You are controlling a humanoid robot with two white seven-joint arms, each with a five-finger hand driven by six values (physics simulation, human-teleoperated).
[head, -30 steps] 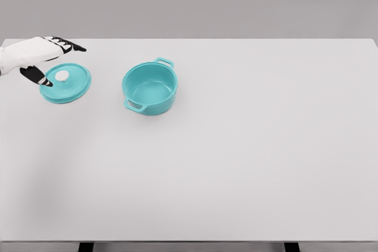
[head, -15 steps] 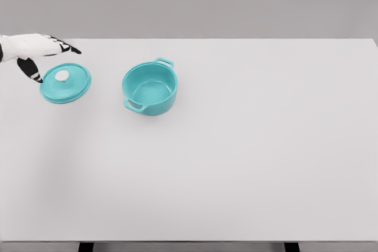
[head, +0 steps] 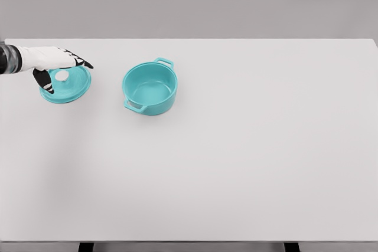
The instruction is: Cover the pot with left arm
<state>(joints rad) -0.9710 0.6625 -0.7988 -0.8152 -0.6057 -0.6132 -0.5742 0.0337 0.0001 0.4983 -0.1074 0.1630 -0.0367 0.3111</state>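
Observation:
A teal pot (head: 150, 87) with two side handles stands uncovered on the white table (head: 236, 157), left of centre. Its teal lid (head: 66, 84) with a white knob (head: 62, 75) lies flat on the table to the pot's left. My left hand (head: 59, 69) reaches in from the left edge and hovers over the lid. Its fingers are spread above the lid's far rim and the thumb hangs down at the knob's left side. Nothing is grasped. The right arm is out of view.
The table's far edge runs just behind the hand and the pot. A plain grey wall stands behind it.
My left hand pulled back to the left, then came forward and lower over the lid, with the thumb now beside the knob. Lid and pot have not moved.

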